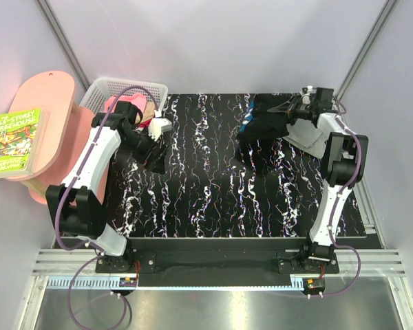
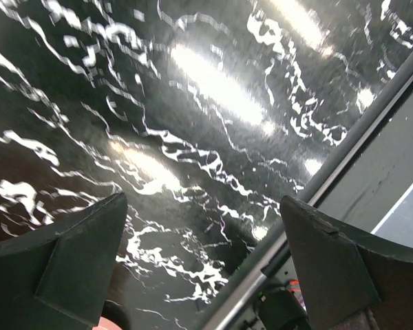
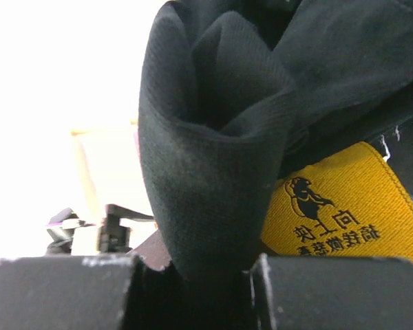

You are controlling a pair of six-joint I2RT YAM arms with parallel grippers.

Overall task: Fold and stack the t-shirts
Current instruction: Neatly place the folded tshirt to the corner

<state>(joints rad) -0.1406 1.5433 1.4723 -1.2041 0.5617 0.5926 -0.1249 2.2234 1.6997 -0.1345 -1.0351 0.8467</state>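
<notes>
A black t-shirt [image 1: 265,127] is held up above the far right of the table. My right gripper [image 1: 304,103] is shut on a fold of it. In the right wrist view the black cloth [image 3: 213,172] fills the gap between the fingers, and a yellow neck label [image 3: 337,213] shows beside it. A light grey t-shirt [image 1: 306,134] lies under the right arm. A pink t-shirt [image 1: 127,104] sits in the white basket [image 1: 103,88] at the far left. My left gripper [image 1: 156,152] is beside the basket, open and empty above the table [image 2: 193,137].
A pink side table [image 1: 48,103] with a green book [image 1: 15,141] stands to the left of the basket. The table's metal edge rail [image 2: 344,165] shows in the left wrist view. Grey walls close in the far side and the right.
</notes>
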